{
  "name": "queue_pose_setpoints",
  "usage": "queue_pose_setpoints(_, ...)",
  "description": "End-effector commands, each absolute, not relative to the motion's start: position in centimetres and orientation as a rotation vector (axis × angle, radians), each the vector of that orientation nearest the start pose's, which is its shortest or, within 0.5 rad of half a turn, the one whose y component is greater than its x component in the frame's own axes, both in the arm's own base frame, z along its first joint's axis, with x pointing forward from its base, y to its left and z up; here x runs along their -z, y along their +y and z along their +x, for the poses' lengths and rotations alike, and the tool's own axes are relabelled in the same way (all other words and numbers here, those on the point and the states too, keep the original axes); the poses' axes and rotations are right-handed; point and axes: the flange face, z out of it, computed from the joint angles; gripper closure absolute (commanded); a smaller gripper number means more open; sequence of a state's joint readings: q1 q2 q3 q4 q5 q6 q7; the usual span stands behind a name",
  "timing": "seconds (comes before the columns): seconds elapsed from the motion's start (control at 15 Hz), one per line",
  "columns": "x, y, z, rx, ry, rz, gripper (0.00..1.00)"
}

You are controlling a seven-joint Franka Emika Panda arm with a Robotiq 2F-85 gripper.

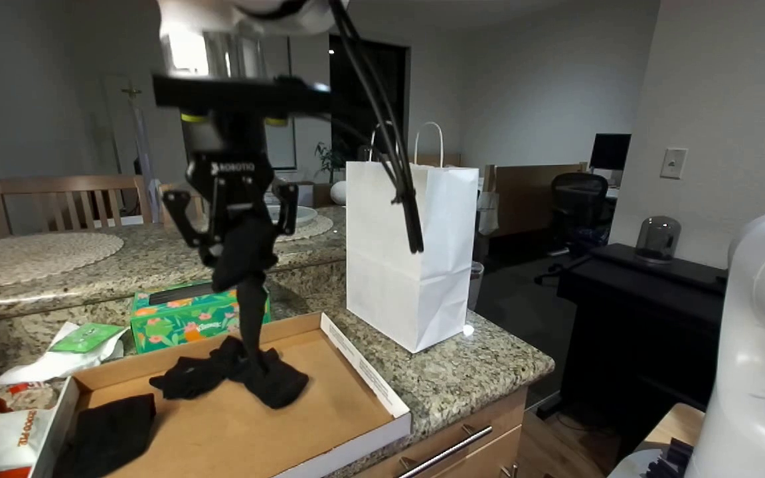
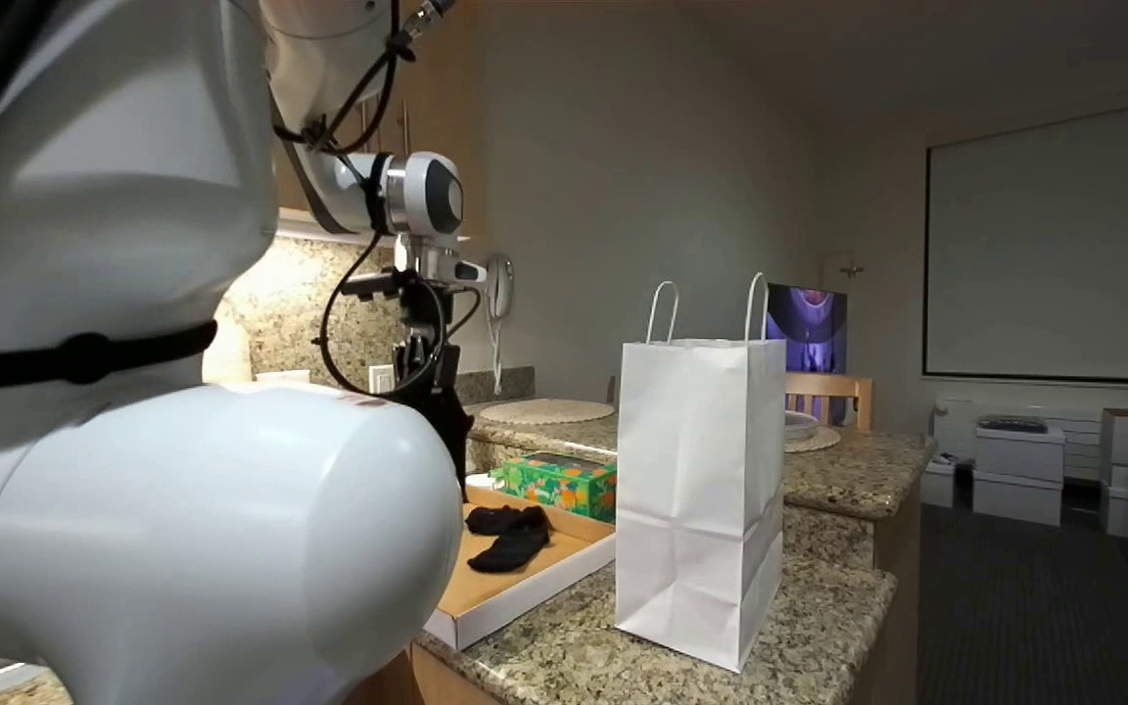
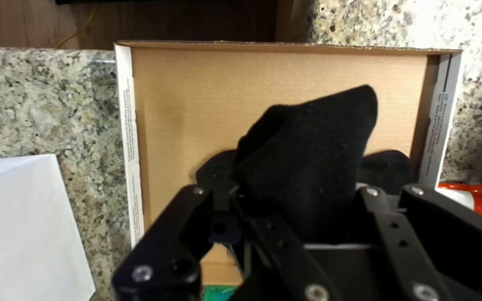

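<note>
My gripper (image 1: 242,257) is shut on a black sock-like cloth (image 1: 250,312), which hangs down over a shallow cardboard tray (image 1: 336,418). The cloth's upper part folds over the fingertips and hides them; it also fills the middle of the wrist view (image 3: 308,154). Below it, a black crumpled sock (image 1: 279,382) lies in the tray, also seen in an exterior view (image 2: 515,543). I cannot tell whether the hanging end touches it. Another folded black cloth (image 1: 113,431) lies at the tray's near left corner. A white paper bag (image 1: 389,245) with handles stands beside the tray.
A green flowered tissue box (image 1: 190,318) stands behind the tray. A red and white food packet (image 1: 14,438) and a white wrapper with a green label (image 1: 87,338) lie left of it. A raised granite ledge with a woven mat (image 1: 37,255) runs behind.
</note>
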State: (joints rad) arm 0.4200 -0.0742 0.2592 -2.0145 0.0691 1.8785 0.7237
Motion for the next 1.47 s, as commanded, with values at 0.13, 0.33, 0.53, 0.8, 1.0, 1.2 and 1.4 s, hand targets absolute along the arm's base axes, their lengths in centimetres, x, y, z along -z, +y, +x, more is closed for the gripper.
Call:
queue_pose_setpoints(0.13, -61.0, 29.9, 38.5, -0.012, 0.107, -3.159, 0.88)
queue_pose_setpoints(0.33, -68.2, 26.3, 38.3, 0.052, 0.141, -3.168, 0.89)
queue_pose_setpoints(0.53, -74.8, 21.5, 38.8, 0.110, 0.167, -3.158, 0.89)
queue_pose_setpoints(0.8, -80.9, 13.8, 40.8, 0.167, 0.237, -3.111, 0.89)
queue_pose_setpoints(1.0, -83.4, 8.2, 42.6, 0.209, 0.272, -3.076, 0.89)
queue_pose_setpoints(1.2, -82.9, 3.7, 45.1, 0.203, 0.240, -3.061, 0.89)
queue_pose_setpoints(1.4, -79.8, 0.9, 47.8, 0.126, 0.166, -3.068, 0.89)
